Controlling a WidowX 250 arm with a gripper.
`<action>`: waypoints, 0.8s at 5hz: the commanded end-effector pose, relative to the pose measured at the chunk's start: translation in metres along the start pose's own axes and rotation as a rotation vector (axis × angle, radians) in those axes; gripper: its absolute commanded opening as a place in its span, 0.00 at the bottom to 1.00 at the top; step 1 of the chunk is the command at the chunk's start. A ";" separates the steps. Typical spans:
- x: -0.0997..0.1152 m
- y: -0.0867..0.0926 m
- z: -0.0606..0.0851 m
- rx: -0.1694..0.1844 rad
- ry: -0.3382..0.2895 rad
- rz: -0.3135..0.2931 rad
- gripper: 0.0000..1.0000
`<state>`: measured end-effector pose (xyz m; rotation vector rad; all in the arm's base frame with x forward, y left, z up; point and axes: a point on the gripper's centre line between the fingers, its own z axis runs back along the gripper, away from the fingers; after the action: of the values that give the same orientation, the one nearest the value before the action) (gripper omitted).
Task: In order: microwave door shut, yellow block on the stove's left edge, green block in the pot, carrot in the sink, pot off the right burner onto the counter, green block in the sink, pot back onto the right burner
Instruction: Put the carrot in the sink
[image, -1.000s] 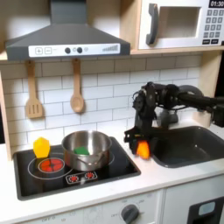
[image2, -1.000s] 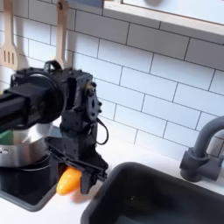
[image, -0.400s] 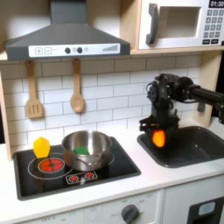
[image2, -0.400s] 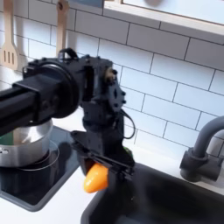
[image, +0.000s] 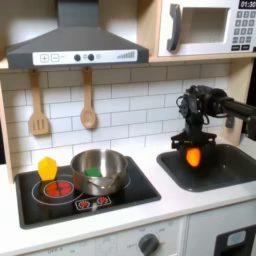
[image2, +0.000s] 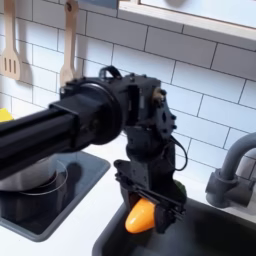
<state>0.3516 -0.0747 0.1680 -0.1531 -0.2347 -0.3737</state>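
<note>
In the first exterior view the gripper (image: 193, 154) hangs over the sink (image: 225, 172) with its jaws clamped on the carrot (image: 193, 157), which is up in the air above the basin, while the pot (image: 98, 172) sits on the stove's (image: 140, 188) right burner with the green block (image: 93, 171) inside and the yellow block (image: 47, 167) rests at the stove's left edge (microwave (image: 206, 28) door is closed). In the second exterior view the gripper (image2: 146, 207) holds the carrot (image2: 139, 215) just inside the sink's (image2: 215, 235) left rim, the pot (image2: 28, 177) sits at the second exterior view's left and the faucet (image2: 232, 168) at its right.
</note>
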 end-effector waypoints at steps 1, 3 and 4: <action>0.006 -0.010 -0.013 -0.034 0.025 -0.042 0.00; 0.003 -0.008 -0.010 -0.033 0.025 -0.055 1.00; 0.004 -0.008 -0.007 -0.030 0.017 -0.062 1.00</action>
<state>0.3540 -0.0869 0.1591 -0.1741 -0.2022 -0.4435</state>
